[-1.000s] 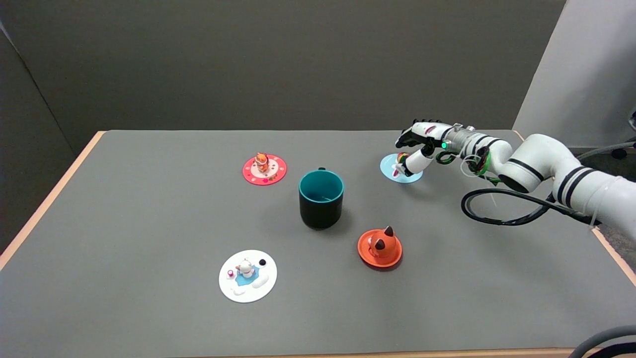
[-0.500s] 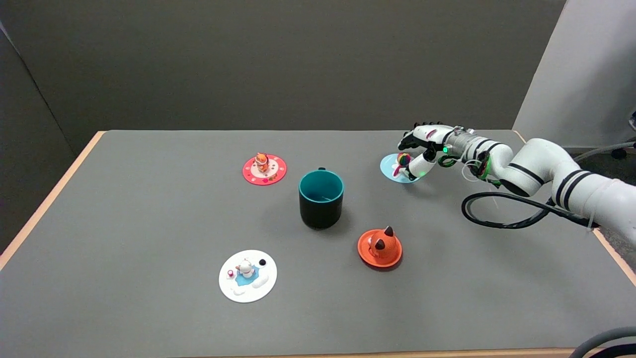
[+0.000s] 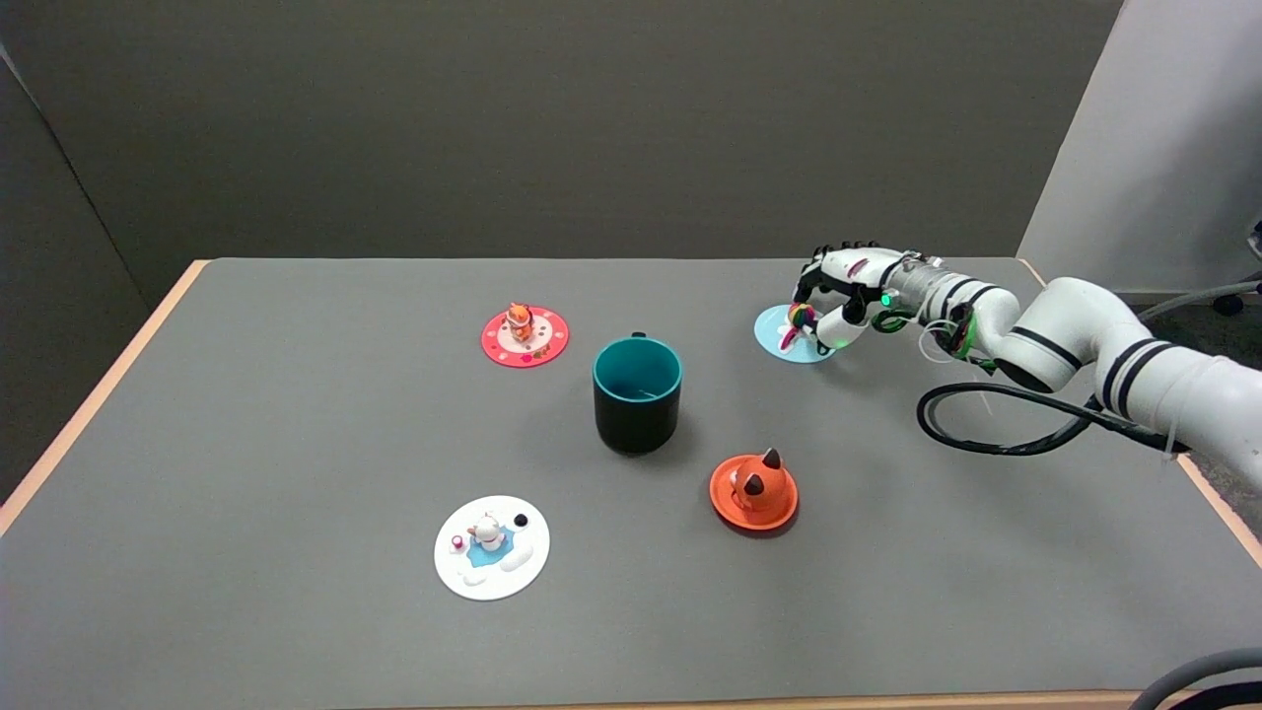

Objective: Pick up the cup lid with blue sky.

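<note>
Lid with the light-blue sky disc (image 3: 779, 340) lies flat on the grey desk (image 3: 296, 414) at the far right, a small colourful figure standing on top. The right hand (image 3: 838, 291) sits over it, fingers curled down around that figure; whether they actually grip it I cannot tell. Left of it stands a teal-lined dark cup (image 3: 637, 394), with a pink lid (image 3: 525, 336), an orange lid (image 3: 754, 490) and a white lid (image 3: 492, 547) spread around.

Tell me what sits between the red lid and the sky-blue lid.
In the head view, the teal cup stands roughly between the red lid and the sky-blue lid, slightly nearer the camera.
</note>
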